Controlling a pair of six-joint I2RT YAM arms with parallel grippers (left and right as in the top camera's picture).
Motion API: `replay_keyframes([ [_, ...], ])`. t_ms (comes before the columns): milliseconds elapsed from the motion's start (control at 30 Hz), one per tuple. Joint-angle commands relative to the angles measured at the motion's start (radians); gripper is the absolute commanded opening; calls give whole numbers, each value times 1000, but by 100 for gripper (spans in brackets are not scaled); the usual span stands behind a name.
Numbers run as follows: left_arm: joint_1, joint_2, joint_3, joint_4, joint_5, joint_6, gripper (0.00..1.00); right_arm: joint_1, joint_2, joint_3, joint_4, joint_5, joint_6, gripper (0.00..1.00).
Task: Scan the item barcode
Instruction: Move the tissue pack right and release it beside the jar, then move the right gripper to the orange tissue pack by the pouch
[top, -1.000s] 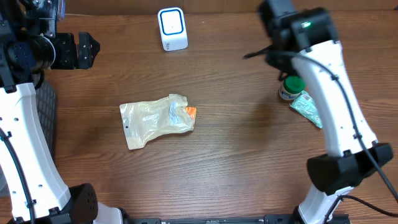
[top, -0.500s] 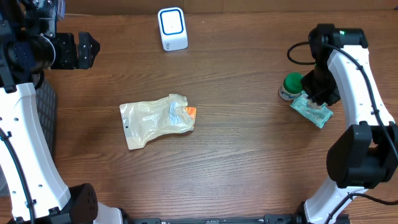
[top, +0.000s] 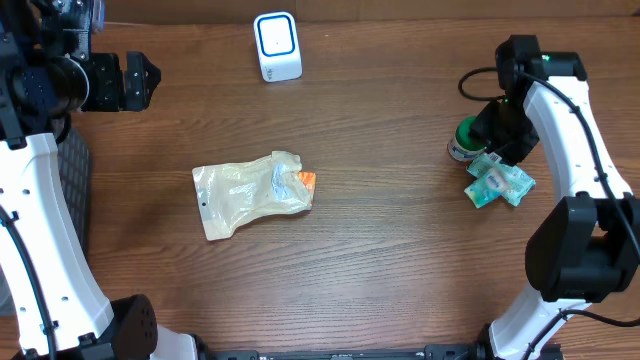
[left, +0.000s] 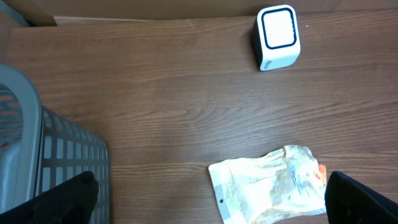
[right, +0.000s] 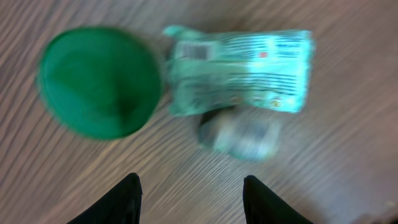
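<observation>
We count two green packets at 3 o'clock on the bench, just beside one green-lidded jar; one scanner at 12; one crumpled pouch mid-bench. The left gripper and right gripper both gape, empty.

Brown wood-grain table, evenly lit, faint glare. Grey slatted plastic basket just beside left pincer, at table's edge. Tan board ahead of it, along far edge.

Even bright light, soft shadows; right wrist view motion-blurred, other views sharp
</observation>
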Motion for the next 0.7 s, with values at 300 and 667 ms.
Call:
replay_keyframes([
  [300, 4, -3, 0, 2, 11, 14, 99, 166, -1, 106, 107, -485, -240, 48],
  [667, 4, -3, 0, 2, 11, 14, 100, 505, 3, -111, 395, -481, -228, 22],
])
